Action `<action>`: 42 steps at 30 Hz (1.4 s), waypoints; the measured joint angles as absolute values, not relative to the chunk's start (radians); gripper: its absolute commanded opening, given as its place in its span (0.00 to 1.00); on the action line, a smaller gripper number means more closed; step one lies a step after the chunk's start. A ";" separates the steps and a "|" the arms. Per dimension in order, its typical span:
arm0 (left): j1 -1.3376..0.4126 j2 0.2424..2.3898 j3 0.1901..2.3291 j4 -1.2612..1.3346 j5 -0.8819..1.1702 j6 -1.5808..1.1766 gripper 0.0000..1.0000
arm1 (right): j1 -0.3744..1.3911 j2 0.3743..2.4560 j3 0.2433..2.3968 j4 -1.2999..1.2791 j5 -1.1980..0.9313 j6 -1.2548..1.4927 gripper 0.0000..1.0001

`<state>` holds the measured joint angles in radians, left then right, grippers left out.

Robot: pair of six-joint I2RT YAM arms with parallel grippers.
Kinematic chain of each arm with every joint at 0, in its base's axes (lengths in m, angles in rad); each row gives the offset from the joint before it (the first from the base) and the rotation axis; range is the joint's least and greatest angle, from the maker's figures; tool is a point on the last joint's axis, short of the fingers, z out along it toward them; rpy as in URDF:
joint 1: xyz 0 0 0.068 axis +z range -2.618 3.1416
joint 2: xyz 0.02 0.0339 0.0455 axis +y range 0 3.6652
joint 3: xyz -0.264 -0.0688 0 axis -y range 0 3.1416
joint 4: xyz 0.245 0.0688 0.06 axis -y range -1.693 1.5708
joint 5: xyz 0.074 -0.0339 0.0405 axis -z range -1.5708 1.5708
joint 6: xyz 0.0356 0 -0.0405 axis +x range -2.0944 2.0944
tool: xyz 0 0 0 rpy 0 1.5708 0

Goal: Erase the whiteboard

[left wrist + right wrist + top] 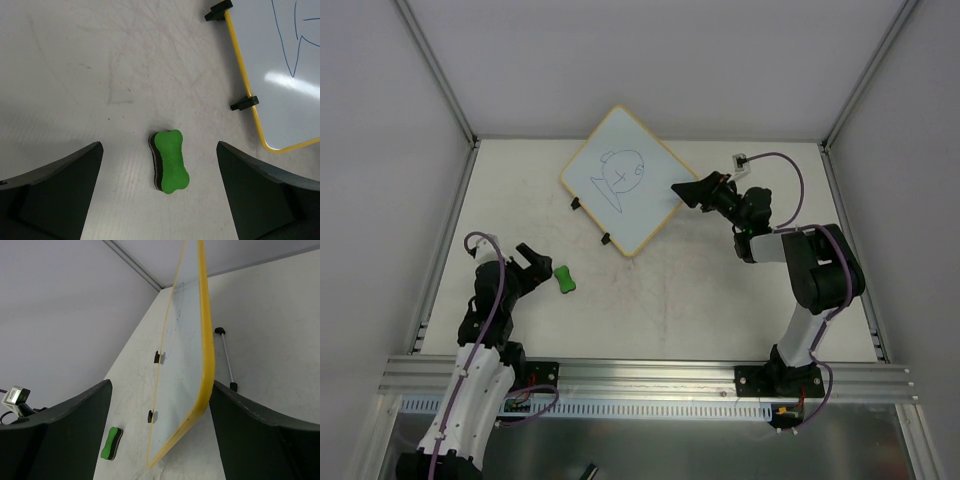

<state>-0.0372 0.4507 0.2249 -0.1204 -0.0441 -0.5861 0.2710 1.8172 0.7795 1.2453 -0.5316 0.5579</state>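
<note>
Left end effector (pixel 160 146): fingers wide apart, green eraser (pixel 170 161) on the table (pixel 75 75) between them, untouched. Right end effector (pixel 160 384): fingers apart, not clamped. The whiteboard (pixel 185 365) edge sits between them, yellow frame close against one finger.

Yellow-framed whiteboard (pixel 638 205), scribbled in blue, stands propped at a tilt.

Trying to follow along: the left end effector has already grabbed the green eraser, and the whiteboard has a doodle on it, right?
Not quite. The left wrist view shows the left end effector open, with the green eraser lying untouched on the table ahead of its fingers. The whiteboard does have a doodle on it.
</note>
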 measured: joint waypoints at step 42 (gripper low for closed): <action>-0.268 1.031 0.611 -0.359 -0.164 -0.622 0.99 | 0.267 1.914 0.833 1.253 -0.555 0.666 0.00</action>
